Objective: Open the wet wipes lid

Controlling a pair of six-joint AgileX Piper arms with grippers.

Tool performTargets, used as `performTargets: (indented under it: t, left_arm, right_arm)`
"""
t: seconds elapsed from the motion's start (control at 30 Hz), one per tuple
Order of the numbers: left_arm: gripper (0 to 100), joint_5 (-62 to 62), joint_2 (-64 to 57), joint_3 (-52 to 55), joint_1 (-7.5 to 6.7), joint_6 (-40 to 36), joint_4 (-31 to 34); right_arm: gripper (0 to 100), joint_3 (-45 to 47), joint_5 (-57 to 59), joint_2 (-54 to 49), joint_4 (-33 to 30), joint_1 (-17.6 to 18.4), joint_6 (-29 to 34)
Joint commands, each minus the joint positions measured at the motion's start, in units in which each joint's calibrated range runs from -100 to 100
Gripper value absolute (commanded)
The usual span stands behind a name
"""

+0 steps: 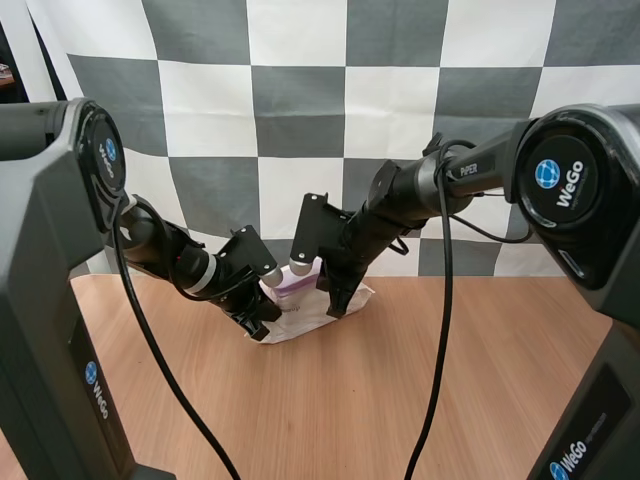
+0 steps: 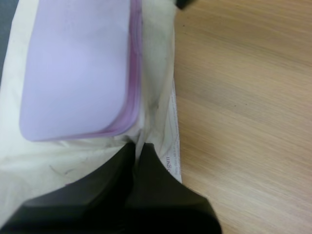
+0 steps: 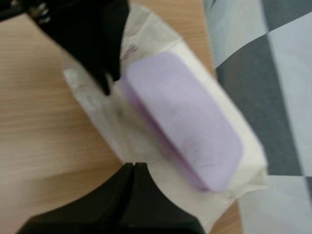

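You are keeping both end effectors closed, your left end effector [image 2: 135, 146] pinching the pack of wet wipes [image 2: 157, 97] just beside its flat purple lid [image 2: 73, 73], your right end effector [image 3: 132, 166] touching the pack's opposite side, the pack lying between them on the counter [image 2: 243, 97].

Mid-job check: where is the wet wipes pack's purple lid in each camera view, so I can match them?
High view: the lid sits on the wet wipes pack, between the left end effector and the right end effector.
Left wrist view: the lid lies just beyond the left end effector's tips.
Right wrist view: the lid lies just beyond the right end effector's tips.
Shared landmark: the pack's white wrapper around the lid.
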Motion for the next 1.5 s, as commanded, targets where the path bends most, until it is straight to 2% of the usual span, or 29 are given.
performTargets:
  t: [0.0, 0.23, 0.47, 0.63, 0.8, 0.93, 1.03, 1.2, 1.47]
  left_arm:
    - [0, 0.2, -0.1, 0.0, -0.03, 0.3, 0.0]
    - [0, 1.0, -0.1, 0.0, -0.03, 0.1, 0.0]
    - [0, 0.5, -0.1, 0.0, -0.03, 0.1, 0.2]
    - [0, 0.7, -0.1, 0.0, -0.03, -0.3, 0.2]
    - [0, 0.7, -0.1, 0.0, -0.03, -0.3, 0.2]
    - [0, 0.7, -0.1, 0.0, -0.03, -0.3, 0.2]
    - [0, 0.7, -0.1, 0.0, -0.03, -0.3, 0.2]
    - [0, 0.7, -0.1, 0.0, -0.03, -0.2, 0.2]
    - [0, 1.1, -0.1, 0.0, -0.03, -0.1, 0.2]
  right_arm:
    - [0, -0.7, -5.3, 0.1, 2.9, 0.2, -1.4]
    - [0, -3.6, -7.9, 2.2, 3.2, 0.6, -1.1]
    - [0, -3.6, 6.8, -2.4, -1.7, 0.6, 5.0]
    - [0, -3.6, 13.3, -1.3, -3.4, 0.6, 6.8]
    - [0, -3.5, 9.3, 3.0, -3.3, 0.6, 6.8]
    - [0, -3.5, -0.6, 5.5, -3.3, 0.6, 6.7]
    - [0, -4.1, -5.8, 5.8, -0.9, 0.6, 5.2]
    - [0, -7.7, -6.0, 5.8, 2.9, 0.6, 4.0]
    - [0, -10.1, -6.0, 6.5, 4.1, 0.6, 2.9]
